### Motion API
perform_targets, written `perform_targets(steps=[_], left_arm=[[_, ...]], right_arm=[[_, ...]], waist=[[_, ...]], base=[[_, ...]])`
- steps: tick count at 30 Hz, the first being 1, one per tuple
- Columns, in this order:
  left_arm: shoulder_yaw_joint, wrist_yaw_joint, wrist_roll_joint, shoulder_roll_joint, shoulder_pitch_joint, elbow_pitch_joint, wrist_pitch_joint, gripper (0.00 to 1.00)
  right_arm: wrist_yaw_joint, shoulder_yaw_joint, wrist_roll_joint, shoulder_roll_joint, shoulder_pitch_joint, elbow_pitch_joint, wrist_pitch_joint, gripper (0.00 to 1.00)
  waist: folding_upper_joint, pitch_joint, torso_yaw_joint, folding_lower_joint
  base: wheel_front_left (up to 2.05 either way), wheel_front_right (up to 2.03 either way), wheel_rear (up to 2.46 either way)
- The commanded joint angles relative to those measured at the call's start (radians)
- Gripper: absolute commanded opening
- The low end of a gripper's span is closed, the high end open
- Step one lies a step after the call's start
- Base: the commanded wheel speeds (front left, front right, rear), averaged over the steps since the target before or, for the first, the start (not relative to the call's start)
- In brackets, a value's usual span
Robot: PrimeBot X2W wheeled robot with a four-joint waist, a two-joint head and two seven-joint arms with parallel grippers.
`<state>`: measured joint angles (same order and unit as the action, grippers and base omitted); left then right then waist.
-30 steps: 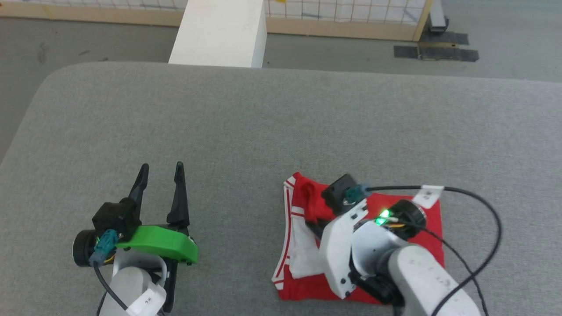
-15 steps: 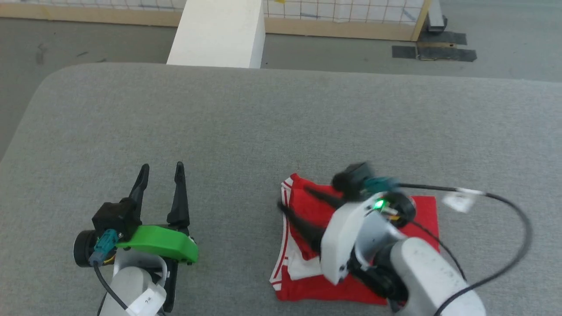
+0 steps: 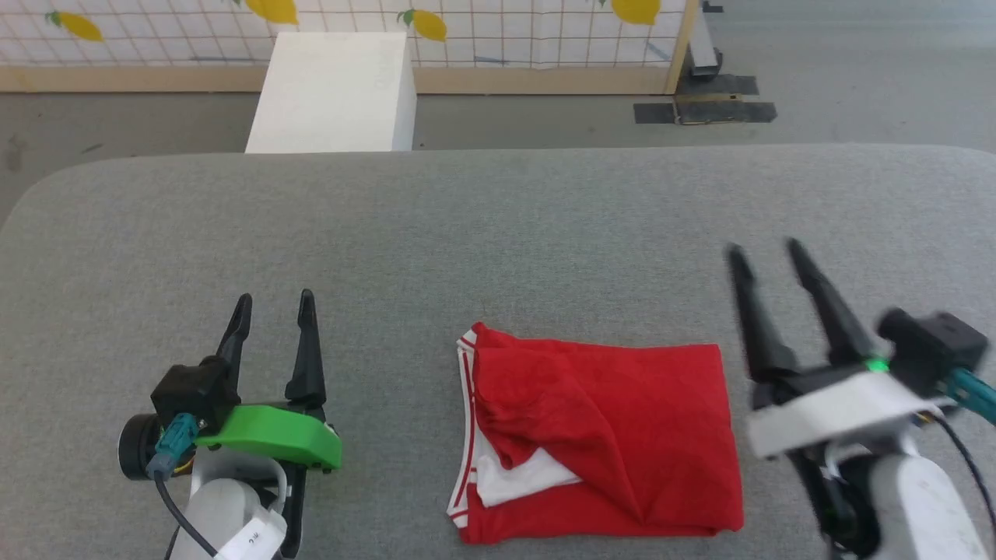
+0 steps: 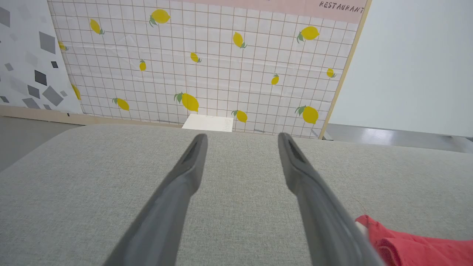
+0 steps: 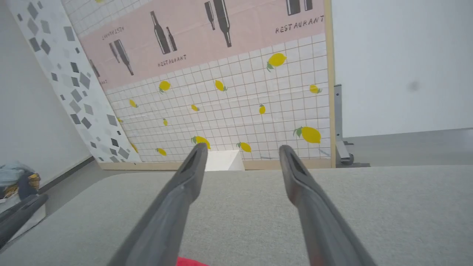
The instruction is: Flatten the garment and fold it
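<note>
head view shows the garment [image 3: 615, 435] lying as a compact, roughly rectangular red packet on the grey surface [image 3: 498, 225], near its front edge and between the two arms, touching neither. the left pincer [image 3: 275, 298] rests to the left of it with its fingers spread and nothing between them; the right pincer [image 3: 762, 249] hovers just beside the packet's right edge, also released and empty. the left wrist view confirms the left pincer [image 4: 242, 136] gaping over bare surface, with a corner of the garment [image 4: 414, 244] low at the right of that view, and the right wrist view shows the right pincer [image 5: 242, 147] equally wide apart, a sliver of the garment [image 5: 188, 262] at the bottom edge. the fold looks close to finished, but not tidy: a diagonal ridge runs across the top layer, and a white panel with striped trim pokes out at the lower left. the likely trouble is that this loose top flap relaxes and slides open, since nothing pins it. if a pincer goes in to smooth the ridge, the fingers could catch several layers at once and lift the fold apart, or drag the whole light packet across the surface rather than flattening it.
</note>
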<state>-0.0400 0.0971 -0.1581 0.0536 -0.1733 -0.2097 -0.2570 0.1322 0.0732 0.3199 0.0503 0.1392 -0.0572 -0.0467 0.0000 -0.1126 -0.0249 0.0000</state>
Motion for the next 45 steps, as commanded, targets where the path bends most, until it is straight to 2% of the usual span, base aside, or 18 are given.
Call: perform_targets(steps=[1,5,9,14,19,20,25,27,29,32,34,40,42,45], left_arm=[[-0.001,0.005,0.005,-0.003,0.009,0.007,-0.005,1.0],[0.0,0.007,0.006,-0.003,0.009,0.01,-0.005,1.0],[0.004,0.009,0.005,-0.003,0.009,0.01,-0.005,1.0],[0.009,0.011,0.004,-0.003,0.007,0.006,-0.005,1.0],[0.011,0.013,0.003,-0.003,0.009,0.002,-0.005,1.0],[0.018,0.013,0.002,-0.003,0.01,-0.002,-0.005,1.0],[0.027,0.014,0.0,-0.003,0.015,-0.01,-0.005,1.0],[0.029,0.014,-0.001,-0.003,0.018,-0.012,-0.005,1.0],[0.031,0.013,-0.001,-0.003,0.022,-0.013,-0.005,1.0],[0.029,0.012,-0.001,-0.003,0.026,-0.014,-0.005,1.0],[0.025,0.01,-0.001,-0.003,0.03,-0.014,-0.005,1.0],[0.009,0.006,-0.001,-0.003,0.034,0.001,-0.005,1.0],[0.005,0.005,0.001,-0.003,0.031,0.008,-0.005,1.0],[-0.002,0.003,0.004,-0.003,0.024,0.019,-0.005,1.0]], right_arm=[[-0.002,-0.033,-0.006,0.0,-0.025,0.007,-0.009,1.0],[-0.002,-0.118,0.021,0.0,-0.076,0.053,0.033,1.0],[-0.002,-0.153,0.084,0.0,-0.114,0.134,0.157,1.0],[-0.002,-0.127,0.126,0.0,-0.12,0.214,0.332,1.0],[-0.002,-0.107,0.231,0.0,-0.091,0.312,0.466,1.0],[-0.002,-0.078,0.291,0.0,-0.066,0.364,0.508,1.0],[-0.002,-0.025,0.33,0.0,-0.036,0.435,0.555,1.0],[-0.002,-0.018,0.321,0.0,-0.027,0.452,0.561,0.41],[-0.002,-0.018,0.306,0.0,-0.018,0.456,0.551,0.0],[-0.002,-0.018,0.277,0.0,-0.009,0.44,0.532,0.0],[-0.002,-0.014,0.216,0.0,0.001,0.411,0.519,0.0],[-0.002,0.056,-0.132,0.003,0.076,0.226,0.583,0.0],[-0.002,0.106,-0.207,0.03,0.112,0.171,0.613,0.0],[-0.002,0.195,-0.266,0.114,0.179,0.118,0.648,0.0]], waist=[[0.0,0.002,0.008,0.0],[0.0,0.0,0.012,0.0],[0.0,0.002,0.01,0.0],[0.0,0.002,0.003,0.0],[0.0,0.002,-0.005,0.0],[0.0,0.004,-0.013,0.0],[0.0,0.013,-0.026,0.0],[0.0,0.017,-0.03,0.0],[0.0,0.021,-0.033,0.0],[0.0,0.026,-0.032,0.0],[0.0,0.027,-0.027,0.0],[0.0,0.011,0.021,0.0],[0.0,0.003,0.045,0.0],[0.0,-0.014,0.093,0.0]], base=[[0.0,0.0,0.0],[0.0,0.0,0.0],[0.0,0.0,0.0],[0.0,0.0,0.0],[0.0,0.0,0.0],[0.0,0.0,0.0],[0.0,0.0,0.0],[0.0,0.0,0.0],[0.0,0.0,0.0],[0.0,0.0,0.0],[0.0,0.0,0.0],[0.0,0.0,0.0],[0.0,0.0,0.0],[0.0,0.0,0.0]])
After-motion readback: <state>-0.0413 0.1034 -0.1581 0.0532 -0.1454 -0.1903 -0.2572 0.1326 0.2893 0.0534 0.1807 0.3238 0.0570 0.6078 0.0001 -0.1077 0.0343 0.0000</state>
